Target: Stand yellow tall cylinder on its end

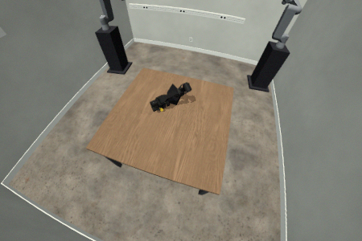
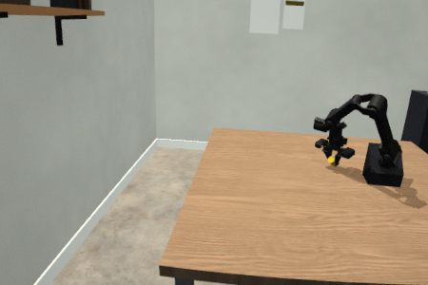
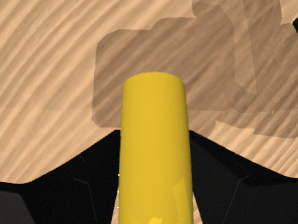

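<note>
My gripper [image 3: 153, 138] is shut on the yellow tall cylinder [image 3: 156, 152]. In the wrist view the cylinder stands out between my two black fingers, its far end over the wooden table and my arm's shadow. In the exterior view the gripper [image 2: 335, 154] points down and holds the cylinder [image 2: 331, 161] a little above the table, left of the arm's base. In the top view only a small yellow spot of the cylinder [image 1: 162, 108] shows under the gripper [image 1: 158, 105], on the far half of the table.
The arm's black base [image 2: 383, 166] stands on the wooden table [image 1: 165, 124] at its far side. Two black pedestals [image 1: 113, 48] [image 1: 268, 66] stand on the floor beyond the table. Walls close the room off.
</note>
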`<state>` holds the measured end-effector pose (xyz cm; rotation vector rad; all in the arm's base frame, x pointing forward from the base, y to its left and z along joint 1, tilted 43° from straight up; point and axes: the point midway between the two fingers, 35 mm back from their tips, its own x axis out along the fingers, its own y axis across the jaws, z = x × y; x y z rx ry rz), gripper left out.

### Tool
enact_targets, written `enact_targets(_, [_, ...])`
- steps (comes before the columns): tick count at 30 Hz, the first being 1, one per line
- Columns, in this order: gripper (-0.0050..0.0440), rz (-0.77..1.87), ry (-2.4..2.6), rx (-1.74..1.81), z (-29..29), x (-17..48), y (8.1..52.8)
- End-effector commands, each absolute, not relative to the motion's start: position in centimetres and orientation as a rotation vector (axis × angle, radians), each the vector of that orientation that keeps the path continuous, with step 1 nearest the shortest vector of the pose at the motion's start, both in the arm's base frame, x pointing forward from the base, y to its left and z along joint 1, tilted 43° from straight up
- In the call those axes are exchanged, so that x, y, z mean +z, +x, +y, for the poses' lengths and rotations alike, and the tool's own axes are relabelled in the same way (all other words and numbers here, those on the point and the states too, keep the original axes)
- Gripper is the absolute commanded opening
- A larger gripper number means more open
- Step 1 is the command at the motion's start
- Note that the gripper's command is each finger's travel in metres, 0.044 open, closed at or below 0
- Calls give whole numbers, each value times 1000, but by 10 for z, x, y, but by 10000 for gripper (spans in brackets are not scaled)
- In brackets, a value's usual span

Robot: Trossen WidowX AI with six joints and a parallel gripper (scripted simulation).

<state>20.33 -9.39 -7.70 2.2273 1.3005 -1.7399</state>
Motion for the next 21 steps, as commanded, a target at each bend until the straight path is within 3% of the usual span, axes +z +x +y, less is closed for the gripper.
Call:
enact_targets(1, [125,1347,2541,-1465,-97,-81,197])
enact_targets(13, [125,1348,3075,-760,-103,-90,192])
enact_targets(21, [125,1330,3202,-522,-102,-93,190])
